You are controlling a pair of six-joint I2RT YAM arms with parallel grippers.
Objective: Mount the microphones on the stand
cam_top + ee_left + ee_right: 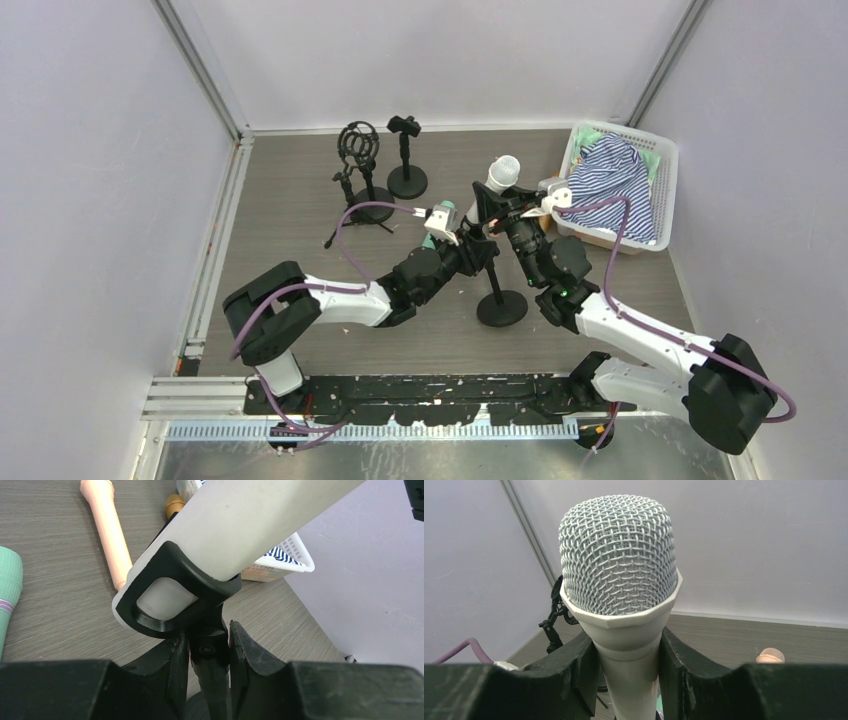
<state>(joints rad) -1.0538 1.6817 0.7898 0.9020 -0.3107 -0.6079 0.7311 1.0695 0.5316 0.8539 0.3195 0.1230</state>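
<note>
The white microphone [502,170] rests tilted in the black clip [170,587] of the round-based stand [502,305]. Its mesh head [618,555] fills the right wrist view. My right gripper [629,642] is shut on its body just below the head, as the top view [503,212] also shows. My left gripper [207,637] is shut on the stand's neck under the clip. The peach-pink microphone [107,527], the tip of the golden-brown one [175,502] and the mint green one [7,587] lie on the table beyond.
A shock-mount tripod stand [358,150] and a small clip stand [405,150] stand at the back. A white basket [665,190] holding striped cloth sits at the right, by the wall.
</note>
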